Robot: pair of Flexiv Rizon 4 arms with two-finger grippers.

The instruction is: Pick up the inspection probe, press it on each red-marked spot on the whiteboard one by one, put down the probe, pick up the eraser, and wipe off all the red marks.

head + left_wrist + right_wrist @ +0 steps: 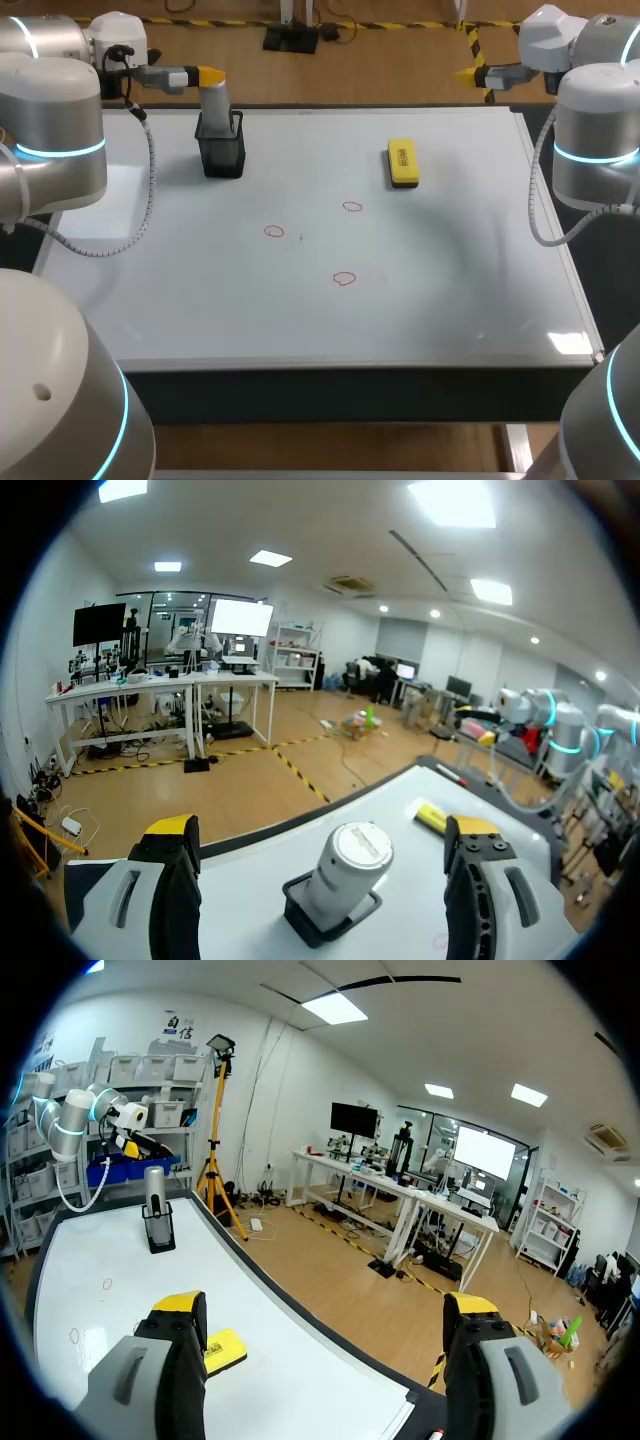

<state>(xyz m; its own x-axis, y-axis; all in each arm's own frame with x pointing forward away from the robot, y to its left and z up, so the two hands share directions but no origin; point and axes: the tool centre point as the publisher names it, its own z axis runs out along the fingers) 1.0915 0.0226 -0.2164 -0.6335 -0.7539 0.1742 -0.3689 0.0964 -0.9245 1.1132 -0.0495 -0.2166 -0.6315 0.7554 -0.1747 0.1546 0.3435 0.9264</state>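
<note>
A grey cylindrical probe (pixel 214 103) stands upright in a black holder (pixel 222 150) at the whiteboard's (pixel 450 290) back left. My left gripper (pixel 205 76) hovers just above and behind it, open; in the left wrist view the probe (pixel 348 872) sits below and between the spread fingers of my left gripper (pixel 325 845), untouched. A yellow eraser (pixel 402 162) lies at the back right. Three red circles (pixel 274 232) (pixel 352 207) (pixel 344 279) mark the board's middle. My right gripper (pixel 470 73) hangs open past the back right corner; my right gripper (pixel 325 1325) looks past the eraser (pixel 224 1350) toward the probe (pixel 154 1196).
The whiteboard covers nearly the whole table. Its front half and right side hold nothing. Grey cables (pixel 100 245) loop from my left arm over the board's left edge.
</note>
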